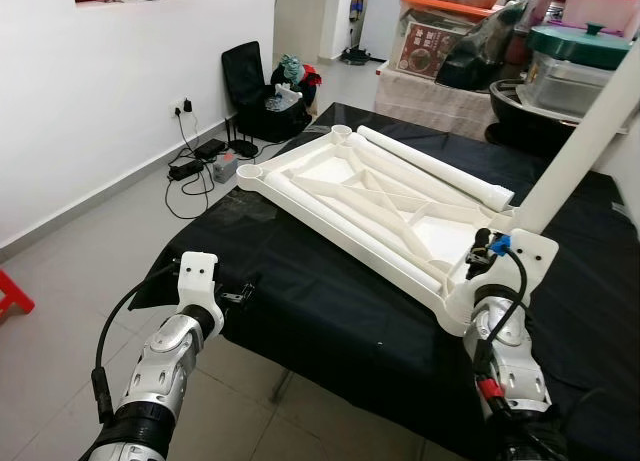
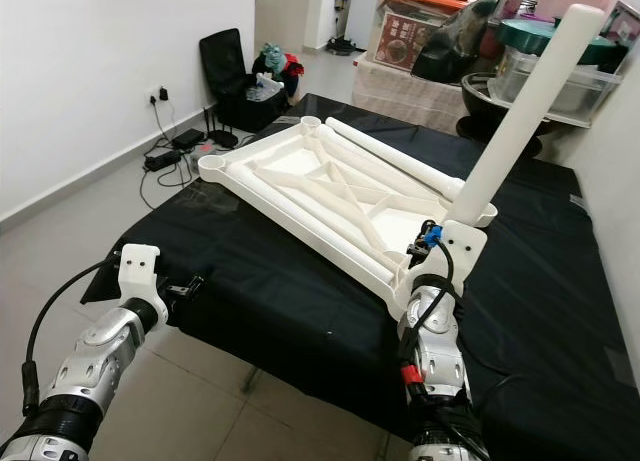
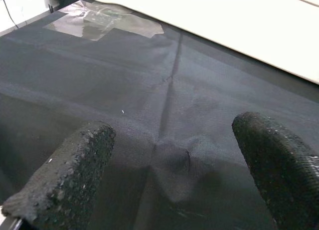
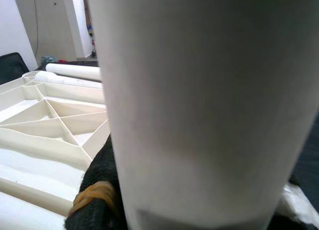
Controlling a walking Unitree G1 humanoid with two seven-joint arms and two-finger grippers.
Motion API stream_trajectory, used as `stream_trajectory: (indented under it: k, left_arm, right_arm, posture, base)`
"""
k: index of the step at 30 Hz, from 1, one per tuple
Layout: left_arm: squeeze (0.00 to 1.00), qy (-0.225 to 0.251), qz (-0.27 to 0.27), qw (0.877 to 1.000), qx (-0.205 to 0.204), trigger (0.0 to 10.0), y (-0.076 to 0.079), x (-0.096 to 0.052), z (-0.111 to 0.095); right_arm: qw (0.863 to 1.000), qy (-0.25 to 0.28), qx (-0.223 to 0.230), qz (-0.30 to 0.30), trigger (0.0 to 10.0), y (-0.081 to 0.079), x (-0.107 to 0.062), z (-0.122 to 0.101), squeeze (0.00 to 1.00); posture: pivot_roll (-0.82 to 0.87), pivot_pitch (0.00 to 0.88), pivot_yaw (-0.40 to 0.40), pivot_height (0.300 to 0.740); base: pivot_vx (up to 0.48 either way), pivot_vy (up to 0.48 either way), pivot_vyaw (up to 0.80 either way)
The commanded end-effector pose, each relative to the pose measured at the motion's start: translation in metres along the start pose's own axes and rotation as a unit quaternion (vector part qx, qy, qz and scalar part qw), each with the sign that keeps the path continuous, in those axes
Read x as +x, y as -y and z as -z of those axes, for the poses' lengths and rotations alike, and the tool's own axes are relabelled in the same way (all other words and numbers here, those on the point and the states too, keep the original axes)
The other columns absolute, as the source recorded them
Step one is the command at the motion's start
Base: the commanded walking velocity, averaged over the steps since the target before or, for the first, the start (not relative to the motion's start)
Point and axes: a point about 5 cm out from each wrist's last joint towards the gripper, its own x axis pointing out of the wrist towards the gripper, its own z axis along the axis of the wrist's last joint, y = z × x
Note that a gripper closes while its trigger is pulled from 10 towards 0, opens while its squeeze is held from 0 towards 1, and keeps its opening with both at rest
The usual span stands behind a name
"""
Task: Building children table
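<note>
We see the white table top point(image 2: 330, 186) lying upside down on the black cloth point(image 2: 300, 301). Our right gripper point(image 2: 452, 213) is closed around a white leg point(image 2: 525, 106) standing at its near corner. Our left gripper point(image 3: 169, 165) hovers with fingers apart above the cloth. No writing is readable

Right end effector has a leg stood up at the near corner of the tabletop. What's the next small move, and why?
Probably twist the upright leg down into its corner socket. The right end effector is shut on it at the base, and the leg leans rather than standing square to the upturned tabletop. Two more legs lie loose on it; the left end effector is open over the black cloth.
</note>
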Motion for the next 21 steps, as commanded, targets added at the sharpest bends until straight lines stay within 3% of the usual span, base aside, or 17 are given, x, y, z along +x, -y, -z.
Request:
stream_trajectory:
  k: [1, 9, 10, 11, 12, 21]
  left_arm:
    - [0.00, -0.004, 0.005, 1.000, 0.004, 10.0, 0.002, 0.000, 0.002]
    - [0.00, -0.005, 0.004, 1.000, 0.004, 10.0, 0.001, -0.001, 0.003]
    - [0.00, -0.005, 0.004, 1.000, 0.004, 10.0, 0.001, 0.000, 0.003]
    - [0.00, -0.005, 0.004, 1.000, 0.004, 10.0, 0.001, 0.000, 0.003]
    - [0.00, -0.005, 0.004, 1.000, 0.004, 10.0, 0.001, 0.000, 0.003]
    - [0.00, -0.005, 0.004, 1.000, 0.003, 10.0, 0.001, 0.000, 0.003]
  right_arm:
    - [0.999, -0.032, -0.011, 0.001, 10.0, 0.003, -0.003, 0.014, 0.00]
    - [0.998, -0.063, -0.015, -0.013, 10.0, 0.002, -0.009, 0.027, 0.00]
    - [0.998, -0.063, -0.014, -0.015, 10.0, 0.001, -0.009, 0.026, 0.43]
    - [0.998, -0.063, -0.014, -0.015, 10.0, 0.001, -0.009, 0.026, 0.43]
    - [0.998, -0.063, -0.013, -0.018, 10.0, 0.001, -0.009, 0.025, 0.60]
    - [0.998, -0.052, -0.016, -0.026, 10.0, -0.001, -0.007, 0.018, 0.57]
  posture:
    - [0.03, 0.000, -0.096, 0.740]
    - [0.03, 0.000, -0.098, 0.740]
    - [0.03, 0.000, -0.098, 0.740]
    - [0.03, 0.000, -0.098, 0.740]
    - [0.03, 0.000, -0.098, 0.740]
    - [0.03, 0.000, -0.099, 0.740]
  base:
    - [0.000, 0.000, 0.00]
    - [0.000, 0.000, 0.00]
    - [0.000, 0.000, 0.00]
    - [0.000, 0.000, 0.00]
    - [0.000, 0.000, 0.00]
    - [0.000, 0.000, 0.00]
